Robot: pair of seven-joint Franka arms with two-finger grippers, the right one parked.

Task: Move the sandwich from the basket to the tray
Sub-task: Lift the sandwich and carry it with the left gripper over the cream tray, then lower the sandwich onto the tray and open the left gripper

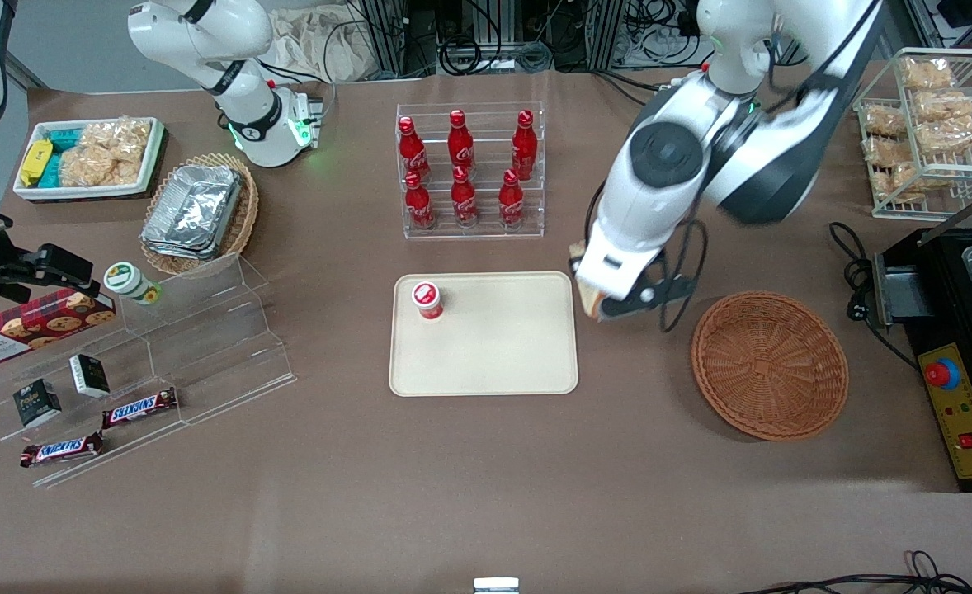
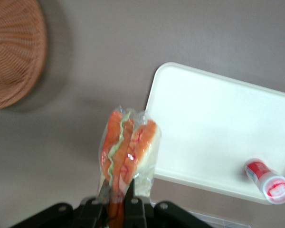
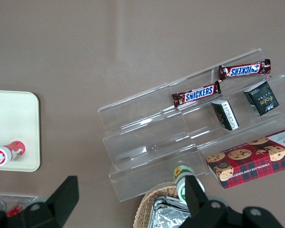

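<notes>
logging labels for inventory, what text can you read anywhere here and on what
"SNICKERS": two brown candy bars on the clear acrylic step shelf.
"fore", roughly: dark small box.
Red bottles, red-capped cup, tartan cookie box: unreadable.
Gripper, shut on the wrapped wedge sandwich beside the beige tray: no text.

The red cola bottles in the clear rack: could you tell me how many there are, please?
6, none seemingly hidden. Three stand on the upper step and three on the lower, farther from the camera than the tray. The gripper holds the sandwich beside that tray.
</notes>
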